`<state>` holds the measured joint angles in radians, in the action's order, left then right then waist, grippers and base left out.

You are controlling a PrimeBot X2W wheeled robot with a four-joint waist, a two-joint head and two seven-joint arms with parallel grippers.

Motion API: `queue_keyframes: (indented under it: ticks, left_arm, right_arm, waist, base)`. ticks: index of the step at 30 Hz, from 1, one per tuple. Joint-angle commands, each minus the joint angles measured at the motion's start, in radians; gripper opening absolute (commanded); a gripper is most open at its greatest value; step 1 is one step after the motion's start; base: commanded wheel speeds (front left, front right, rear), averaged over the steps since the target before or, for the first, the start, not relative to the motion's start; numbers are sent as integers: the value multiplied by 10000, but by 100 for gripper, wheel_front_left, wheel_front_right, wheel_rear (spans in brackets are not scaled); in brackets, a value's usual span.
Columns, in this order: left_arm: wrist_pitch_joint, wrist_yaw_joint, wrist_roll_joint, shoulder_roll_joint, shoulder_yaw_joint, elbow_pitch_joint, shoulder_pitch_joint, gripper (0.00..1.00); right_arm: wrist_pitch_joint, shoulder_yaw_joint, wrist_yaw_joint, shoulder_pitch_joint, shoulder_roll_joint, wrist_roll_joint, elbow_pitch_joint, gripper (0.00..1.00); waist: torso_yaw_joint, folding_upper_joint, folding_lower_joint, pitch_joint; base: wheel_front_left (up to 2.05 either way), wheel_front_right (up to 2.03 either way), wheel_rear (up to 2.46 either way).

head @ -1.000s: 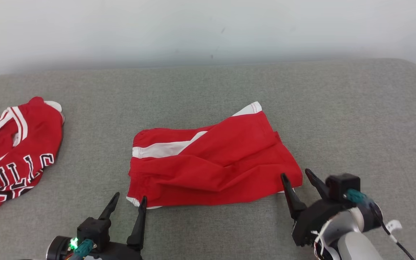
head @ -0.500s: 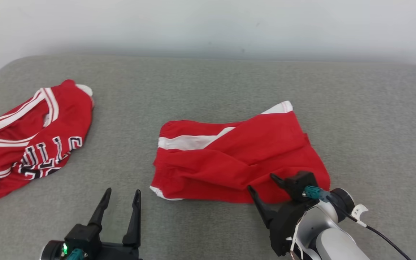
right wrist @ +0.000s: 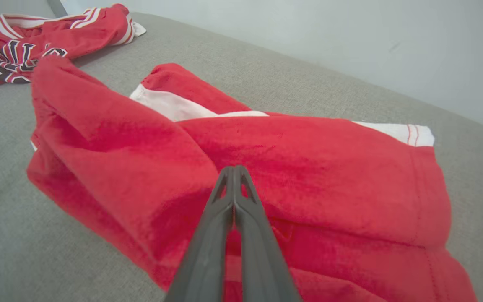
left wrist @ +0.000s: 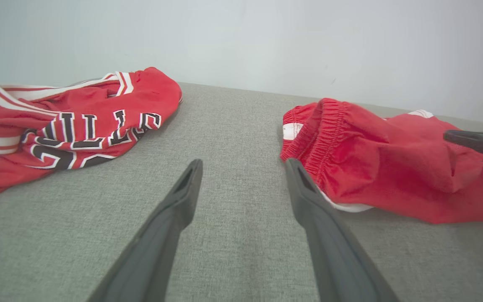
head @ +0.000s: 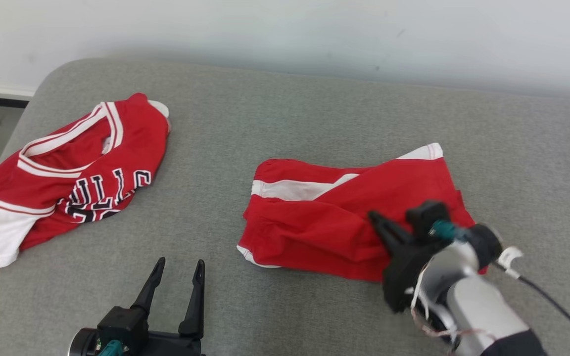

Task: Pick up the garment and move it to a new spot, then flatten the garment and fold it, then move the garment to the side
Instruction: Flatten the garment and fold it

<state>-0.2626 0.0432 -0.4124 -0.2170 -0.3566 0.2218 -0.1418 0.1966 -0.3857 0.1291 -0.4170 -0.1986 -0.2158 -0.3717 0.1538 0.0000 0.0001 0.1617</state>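
Shorts (head: 324, 227) are stretched crosswise under the right pincer (right wrist: 234, 168)
It is pressed shut over their right half; the left pincer (head: 180, 261) is held spread.

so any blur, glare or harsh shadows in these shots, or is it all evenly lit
Head view: soft, even light, no glare, only a thin shadow under the red shorts; the right gripper looks slightly smeared. Left wrist view: the left gripper is soft-edged up close, while the shorts' waistband is sharp. Right wrist view: the shorts' weave is crisp, with no glare.
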Motion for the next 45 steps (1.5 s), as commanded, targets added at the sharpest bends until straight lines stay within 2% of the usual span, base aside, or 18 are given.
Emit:
queue_keyframes:
  ticks: [1, 4, 7, 8, 9, 10, 17, 26, 31, 40, 42, 43, 45]
  left_arm:
    - [-32, -54, 111, 65, 33, 67, 114, 100]
    - [-32, -169, 144, 163, 43, 146, 92, 100]
    - [-32, -302, 225, 289, -27, 286, -34, 100]
    - [-32, -330, 239, 334, -26, 314, -60, 100]
    - [-32, -331, 267, 391, -41, 338, -81, 100]
    - [-32, -348, 296, 422, -21, 351, -81, 100]
    - [-32, -402, 396, 556, 254, 302, 212, 100]
    - [-33, -424, 962, 362, 683, -239, 397, 100]
    - [-33, -556, 1134, 399, 798, -370, 331, 100]
    - [-33, -804, 1206, 681, 850, -192, 318, 100]
    - [-33, -856, 1218, 710, 869, -140, 335, 100]
    - [-33, -869, 1220, 729, 881, -116, 342, 100]
    - [-33, -867, 1228, 758, 899, -75, 354, 100]
  right_arm:
    - [-18, 95, 31, -174, -16, -90, -30, 0]
    - [127, 276, 31, -570, -146, 34, -196, 0]
    - [646, -43, 31, -616, -204, -261, -350, 0]
    - [837, -180, 31, -550, -262, -390, -301, 26]
    - [1006, -247, 31, -444, -390, -526, -216, 86]
    - [1082, -262, 30, -364, -514, -598, -81, 100]
    - [932, 609, 24, 948, -781, -520, 1632, 100]
    - [1323, 573, 24, 2655, -854, -256, 3447, 100]
    - [1275, 408, 24, 2485, -794, 295, 3144, 100]
    - [1366, -241, 24, 1525, -730, 890, 1886, 100]
    - [1244, -132, 24, 1419, -701, 1003, 1769, 38]
    - [1186, -78, 24, 1366, -673, 1030, 1731, 0]
    - [1111, 1, 24, 1290, -625, 1032, 1699, 0]
  waist:
    - [117, 0, -1, 19]
    - [267, 0, -1, 44]
    - [534, 0, -1, 17]
    - [617, 0, -1, -1]
    - [706, 0, -1, -3]
    - [753, 0, -1, -4]
    - [725, 0, -1, -92]
    - [145, 0, -1, -159]
    - [111, 0, -1, -70]
    - [559, 0, -1, 104]
    - [610, 0, -1, 99]
    - [631, 0, -1, 95]
    - [667, 0, -1, 91]
  base:
    - [0, 0, 0]
    - [0, 0, 0]
    - [0, 0, 0]
    - [0, 0, 0]
    - [0, 0, 0]
    - [0, 0, 0]
    - [0, 0, 0]
    - [0, 0, 0]
    - [0, 0, 0]
    - [0, 0, 0]
    - [0, 0, 0]
    - [0, 0, 0]
    - [0, 0, 0]
